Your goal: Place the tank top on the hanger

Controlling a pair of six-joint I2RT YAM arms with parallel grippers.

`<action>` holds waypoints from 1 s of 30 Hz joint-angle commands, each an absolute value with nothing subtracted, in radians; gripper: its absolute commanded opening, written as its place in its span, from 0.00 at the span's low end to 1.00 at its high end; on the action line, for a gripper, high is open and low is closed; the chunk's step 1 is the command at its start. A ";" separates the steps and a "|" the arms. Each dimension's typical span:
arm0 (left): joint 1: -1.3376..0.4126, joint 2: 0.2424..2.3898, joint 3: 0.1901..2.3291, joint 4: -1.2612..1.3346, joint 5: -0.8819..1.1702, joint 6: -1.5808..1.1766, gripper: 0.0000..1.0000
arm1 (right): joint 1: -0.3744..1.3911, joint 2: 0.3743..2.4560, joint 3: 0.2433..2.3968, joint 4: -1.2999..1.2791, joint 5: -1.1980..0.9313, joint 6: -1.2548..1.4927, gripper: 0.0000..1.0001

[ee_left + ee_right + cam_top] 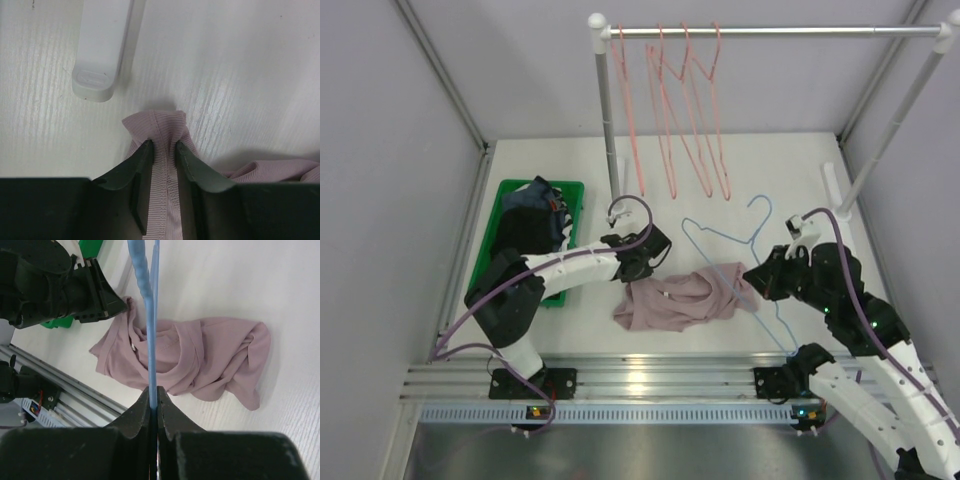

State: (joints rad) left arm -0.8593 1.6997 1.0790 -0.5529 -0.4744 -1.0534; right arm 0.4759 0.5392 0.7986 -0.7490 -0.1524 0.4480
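Observation:
The dusty pink tank top (680, 295) lies crumpled on the white table between the arms. My left gripper (645, 262) is at its upper left corner, shut on a bunched fold of the tank top (156, 122) between its fingers (135, 165). My right gripper (760, 280) is at the top's right side, shut on the light-blue wire hanger (735, 240). In the right wrist view the hanger wire (151, 340) runs straight out from my shut gripper (154, 400) over the tank top (210, 360). The hanger's hook (761, 206) points away from me.
A green bin (572, 190) with dark clothes stands at the left. A clothes rack (770, 31) at the back holds several pink wire hangers (675, 120); its white foot (100, 55) lies just beyond my left gripper. A metal rail (650, 380) runs along the near edge.

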 commanded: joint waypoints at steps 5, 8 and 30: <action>-0.867 1.663 1.082 -0.575 -0.502 -1.057 0.13 | 0.483 0.520 0.815 -0.719 -0.210 0.457 0.00; -0.868 1.638 1.065 -0.577 -0.496 -1.043 0.03 | 0.483 0.528 0.819 -0.726 -0.236 0.454 0.00; -0.925 1.204 0.724 -0.381 -0.318 -0.798 0.00 | 0.566 0.566 0.727 -0.755 -0.537 0.353 0.00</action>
State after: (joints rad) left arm -0.9161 1.2644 0.7643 -0.4686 -0.3508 -0.8513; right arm 0.5247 0.5659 0.7277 -0.7727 -0.5007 0.3740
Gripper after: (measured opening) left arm 0.031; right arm 0.021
